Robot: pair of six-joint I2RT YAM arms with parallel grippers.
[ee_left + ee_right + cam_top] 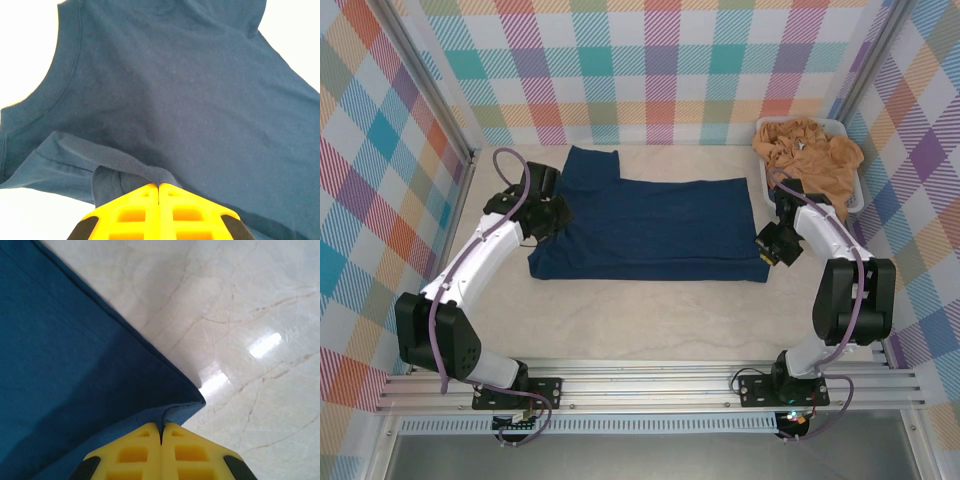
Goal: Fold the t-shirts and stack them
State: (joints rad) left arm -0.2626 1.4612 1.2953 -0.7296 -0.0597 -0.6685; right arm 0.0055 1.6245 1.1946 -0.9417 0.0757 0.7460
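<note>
A dark navy t-shirt (650, 225) lies spread across the middle of the table, one sleeve pointing to the back left. My left gripper (542, 222) is at its left edge, shut on a raised fold of the navy cloth (125, 165); its yellow jaws (159, 186) meet on that fold. At the shirt's near right corner my right gripper (767, 250) is shut on the hem; in the right wrist view the cloth corner (185, 407) is pinched between the closed yellow jaws (161, 426). Light tan-orange t-shirts (810, 155) are piled in the tub.
The white plastic tub (857, 196) stands at the back right, close behind my right arm. Checked cloth walls enclose the table on three sides. Bare pale marble tabletop (650, 320) lies between the shirt and the rail at the near edge.
</note>
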